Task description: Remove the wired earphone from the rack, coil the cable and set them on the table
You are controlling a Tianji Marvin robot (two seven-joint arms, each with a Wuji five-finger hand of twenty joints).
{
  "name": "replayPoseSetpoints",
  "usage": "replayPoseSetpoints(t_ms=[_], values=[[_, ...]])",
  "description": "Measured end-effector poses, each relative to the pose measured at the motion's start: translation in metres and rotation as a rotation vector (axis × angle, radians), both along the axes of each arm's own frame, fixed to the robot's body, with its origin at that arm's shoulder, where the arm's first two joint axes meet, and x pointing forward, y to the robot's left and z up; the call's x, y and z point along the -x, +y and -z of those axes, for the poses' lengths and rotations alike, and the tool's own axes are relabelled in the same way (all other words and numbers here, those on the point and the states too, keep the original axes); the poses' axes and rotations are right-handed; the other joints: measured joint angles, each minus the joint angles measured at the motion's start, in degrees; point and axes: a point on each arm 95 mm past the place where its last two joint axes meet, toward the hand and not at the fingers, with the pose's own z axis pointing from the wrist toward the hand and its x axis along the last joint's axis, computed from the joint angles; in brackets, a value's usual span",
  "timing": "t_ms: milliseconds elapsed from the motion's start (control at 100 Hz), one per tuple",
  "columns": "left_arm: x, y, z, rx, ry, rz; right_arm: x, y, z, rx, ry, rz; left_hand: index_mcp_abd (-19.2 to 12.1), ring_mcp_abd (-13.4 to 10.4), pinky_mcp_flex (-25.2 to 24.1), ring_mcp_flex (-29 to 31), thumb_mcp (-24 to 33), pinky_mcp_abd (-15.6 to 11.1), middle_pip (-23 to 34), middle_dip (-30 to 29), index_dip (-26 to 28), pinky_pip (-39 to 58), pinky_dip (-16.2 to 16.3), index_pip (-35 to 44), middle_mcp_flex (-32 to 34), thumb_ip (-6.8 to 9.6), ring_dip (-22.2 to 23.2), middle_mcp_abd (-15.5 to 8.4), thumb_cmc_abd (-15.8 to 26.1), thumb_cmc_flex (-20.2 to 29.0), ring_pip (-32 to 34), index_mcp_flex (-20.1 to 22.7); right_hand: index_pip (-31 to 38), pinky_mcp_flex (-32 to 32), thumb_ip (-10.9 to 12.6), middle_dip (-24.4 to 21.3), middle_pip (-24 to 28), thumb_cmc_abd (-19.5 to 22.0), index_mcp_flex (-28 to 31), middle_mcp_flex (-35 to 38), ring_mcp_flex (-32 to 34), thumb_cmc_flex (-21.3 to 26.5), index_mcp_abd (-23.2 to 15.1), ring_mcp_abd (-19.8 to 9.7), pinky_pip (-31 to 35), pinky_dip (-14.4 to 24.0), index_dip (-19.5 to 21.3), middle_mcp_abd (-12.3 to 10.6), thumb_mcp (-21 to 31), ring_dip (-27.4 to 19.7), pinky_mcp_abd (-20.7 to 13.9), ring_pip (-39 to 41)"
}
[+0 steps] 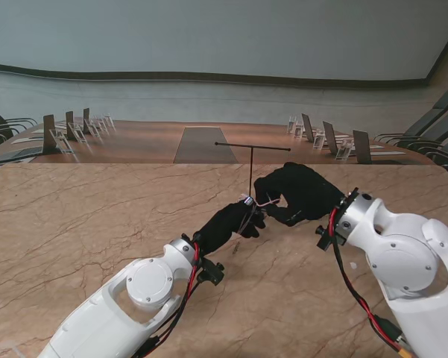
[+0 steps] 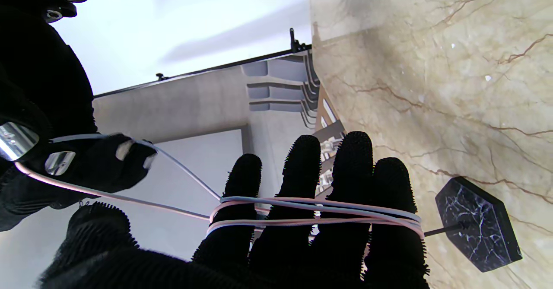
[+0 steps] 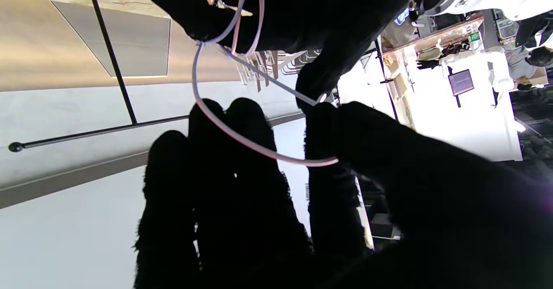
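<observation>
- The worktop [image 1: 74,224] is big and brown like marble, and both arms reach out over the middle of it.
- The rack [image 1: 251,160] is a thin black pole with a bar on top. It stands on a dark base [image 2: 477,224] just behind the two hands, and nothing hangs on it.
- The right hand [image 1: 302,192] is in a black glove. Its thumb and first finger pinch the loose part of the cable, so it is grasping the cable.
- The left hand [image 1: 231,222] is in a black glove too. Its four fingers [image 2: 352,181] stick out straight and side by side, and the cable goes round them. It is not squeezing, but it carries the coil.
- The cable [image 2: 319,213] is thin and pale pink. A few loops sit across the left fingers, and one loose bit swings across to the right hand. The ear pieces are too small to find.
- I think the job is in the coiling part, maybe halfway.
- To do it well, the left fingers should stay straight and close so loops cannot slip off the tips.
- The right hand should pull softly and lay each new loop next to the others.
- Both hands should keep away from the rack pole so the cable does not catch.
</observation>
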Motion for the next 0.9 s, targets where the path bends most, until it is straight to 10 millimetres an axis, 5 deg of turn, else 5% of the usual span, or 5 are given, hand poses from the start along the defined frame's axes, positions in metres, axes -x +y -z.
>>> replayPoseSetpoints(t_ms=[330, 900], values=[[0.000, 0.005, 0.000, -0.001, -0.011, -0.011, 0.002, 0.001, -0.006, 0.067, -0.019, -0.024, -0.10, 0.00, 0.18, 0.00, 0.00, 0.21, 0.00, 0.00, 0.00, 1.57, 0.77, 0.00, 0.00, 0.00, 0.52, 0.00, 0.00, 0.00, 1.41, 0.00, 0.00, 14.77, 0.69, 12.73, 12.16, 0.00, -0.11, 11.54, 14.09, -2.99, -5.37, -0.47, 12.52, 2.24, 0.26, -3.60, 0.10, 3.89, 3.95, 12.48], [-0.004, 0.004, -0.004, 0.021, -0.041, -0.047, 0.010, 0.021, 0.018, 0.087, 0.158, -0.030, -0.09, -1.57, -2.97, -4.15, 0.00, -2.23, -4.22, -4.79, 0.00, -3.90, -1.46, 0.00, -1.13, 0.00, -2.48, -0.75, 0.00, 0.00, -5.92, 0.00, 0.37, 18.24, 0.67, 13.60, 10.43, -1.89, 0.93, 15.12, 17.76, -3.70, -4.89, 0.19, 14.55, 2.25, -1.42, -4.05, 2.93, 3.12, 6.93, 13.72]])
